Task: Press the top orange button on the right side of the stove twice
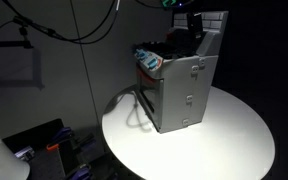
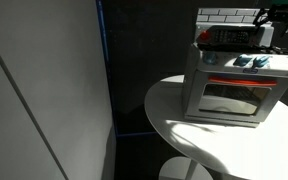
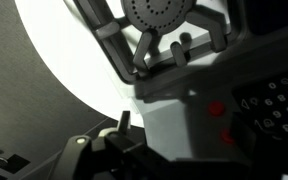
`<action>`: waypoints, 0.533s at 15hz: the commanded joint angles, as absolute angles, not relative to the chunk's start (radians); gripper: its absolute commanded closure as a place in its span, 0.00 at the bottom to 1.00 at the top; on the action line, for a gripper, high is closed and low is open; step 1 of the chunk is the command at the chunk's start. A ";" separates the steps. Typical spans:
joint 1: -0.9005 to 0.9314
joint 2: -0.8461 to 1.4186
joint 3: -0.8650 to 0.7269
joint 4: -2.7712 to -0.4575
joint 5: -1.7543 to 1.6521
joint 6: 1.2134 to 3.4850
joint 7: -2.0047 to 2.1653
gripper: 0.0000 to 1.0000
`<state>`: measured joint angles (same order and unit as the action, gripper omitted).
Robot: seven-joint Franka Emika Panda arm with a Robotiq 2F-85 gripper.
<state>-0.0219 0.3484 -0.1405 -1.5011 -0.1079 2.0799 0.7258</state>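
Observation:
The grey toy stove [image 1: 184,95] stands on a round white table [image 1: 234,140]; in an exterior view [image 2: 229,95] its oven door faces the camera. Its white tile back panel [image 2: 224,14] rises behind. My gripper [image 1: 191,25] hangs above the stove's top, near the back panel, also seen in an exterior view [image 2: 274,22]. In the wrist view the grey stove side [image 3: 174,115] fills the middle, with two red-orange buttons, the top one [image 3: 216,108] and a lower one [image 3: 227,137]. My dark fingers [image 3: 124,120] look open and empty, apart from the buttons.
Knobs, some blue [image 1: 149,60], sit on the stove's front panel. A round grille part [image 3: 154,15] and bars sit at the stove's top. A pale wall panel [image 2: 44,90] stands beside the table. Cables hang behind [image 1: 74,30].

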 commanded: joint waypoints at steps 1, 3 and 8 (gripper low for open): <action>-0.023 0.376 -0.144 -1.459 -0.098 2.097 0.741 0.00; -0.022 0.379 -0.146 -1.458 -0.102 2.106 0.744 0.00; -0.022 0.386 -0.150 -1.458 -0.108 2.125 0.745 0.00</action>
<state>-0.0219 0.3544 -0.1417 -1.5011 -0.1080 2.1054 0.7257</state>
